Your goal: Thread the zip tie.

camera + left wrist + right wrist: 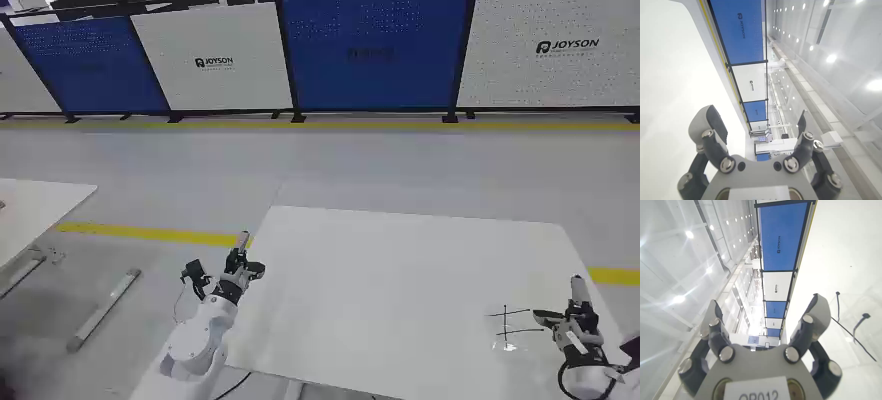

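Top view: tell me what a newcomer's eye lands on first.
First comes the broad white table, with a few thin black zip ties lying crossed over one another near its front right corner. The right gripper sits open and empty just beside them. The left gripper hangs open and empty at the table's left edge.

Logos mark the wall panels (pixel 214 85); a printed code label (pixel 755 389) sits on the right wrist mount (pixel 753 362)
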